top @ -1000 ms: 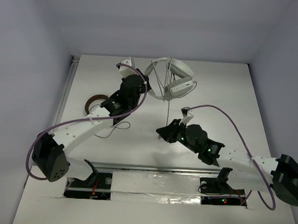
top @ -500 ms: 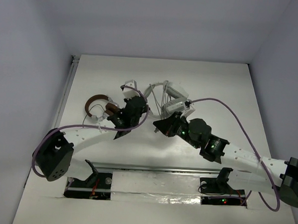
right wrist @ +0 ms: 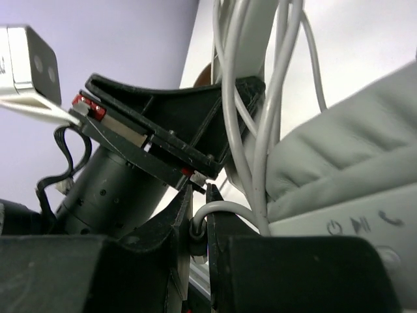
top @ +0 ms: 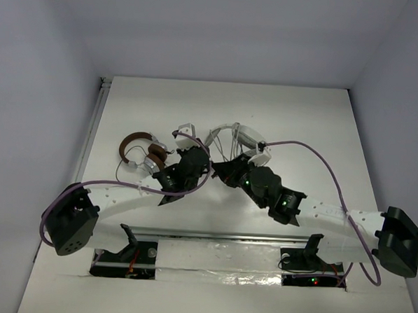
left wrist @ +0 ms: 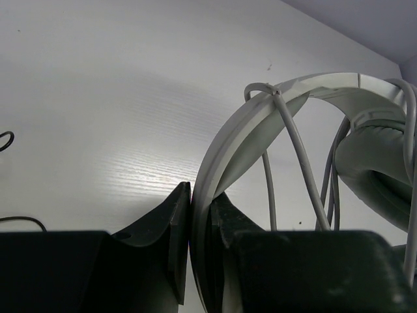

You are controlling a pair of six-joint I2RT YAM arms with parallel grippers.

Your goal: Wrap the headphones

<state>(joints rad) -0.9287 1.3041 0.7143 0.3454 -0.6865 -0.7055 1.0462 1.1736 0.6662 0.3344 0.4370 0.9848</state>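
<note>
left gripper (left wrist: 199, 192) jaws clamp headphones (left wrist: 371, 163) band | right gripper (right wrist: 197, 199) jaws pinch cable (right wrist: 223, 209) | earcups (top: 248, 136) half-hidden overhead

Lab: white walled-in robot table (top: 316, 120)

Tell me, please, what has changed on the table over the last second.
The left gripper, clamped on the headband, has drawn the headphones from the far side toward the near side. The right gripper, shut on the cable, has moved up against them, so the long stretched span of cable is gone. The brown-banded headphones stay roughly where they were.
</note>
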